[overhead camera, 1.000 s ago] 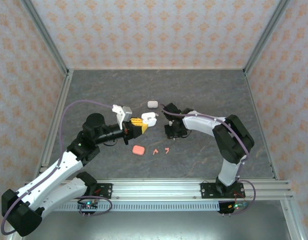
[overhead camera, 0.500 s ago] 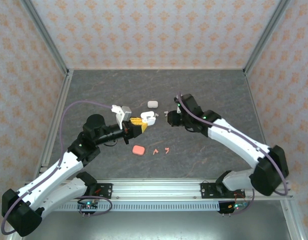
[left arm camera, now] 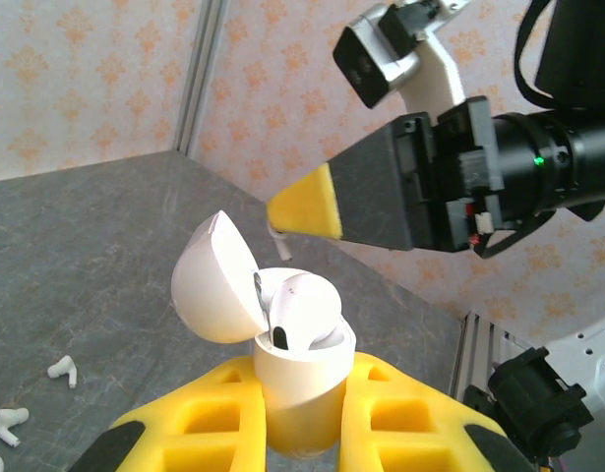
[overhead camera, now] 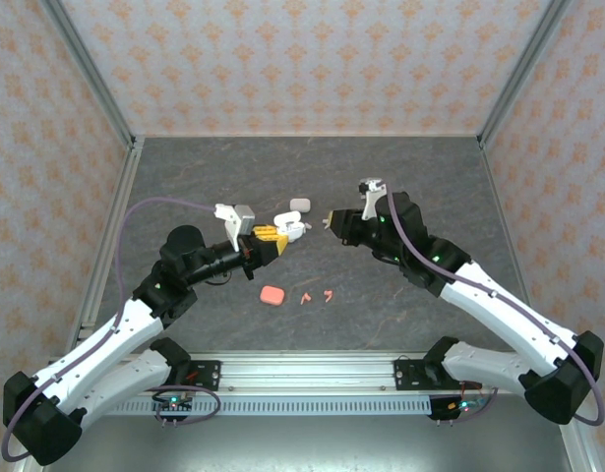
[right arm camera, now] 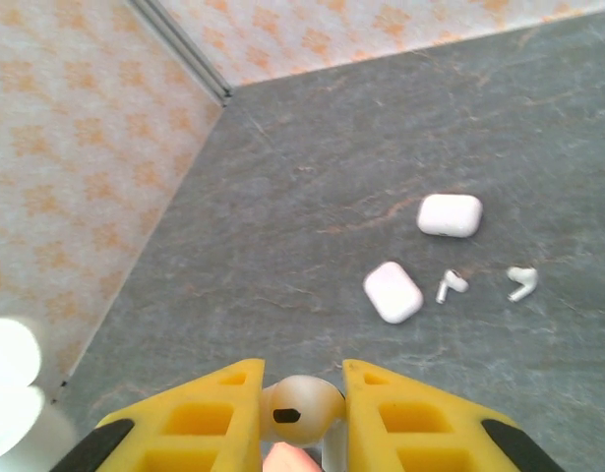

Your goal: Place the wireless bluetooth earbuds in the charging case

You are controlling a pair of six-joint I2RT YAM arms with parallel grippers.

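My left gripper (overhead camera: 279,236) is shut on the base of an open white charging case (left arm camera: 300,369), which it holds up off the table. The case's lid (left arm camera: 213,285) is flipped back and one white earbud (left arm camera: 304,310) sits in it. My right gripper (overhead camera: 332,220) hovers just right of the case, shut on another white earbud (right arm camera: 302,405). In the left wrist view that right gripper (left arm camera: 307,208) points its yellow tip at the case from just beyond it, with a stem poking out below. Two coral-pink earbuds (overhead camera: 317,295) lie on the table.
A closed pink case (overhead camera: 272,295) lies beside the pink earbuds and a closed white case (overhead camera: 300,204) lies farther back. The right wrist view has two closed pale cases (right arm camera: 450,214) (right arm camera: 393,291) and two loose white earbuds (right arm camera: 450,285) (right arm camera: 521,283). Patterned walls enclose the table.
My right arm has risen from the table and swung its elbow out to the right, carrying the earbud up to the open case. The left gripper with the case shifted slightly back.
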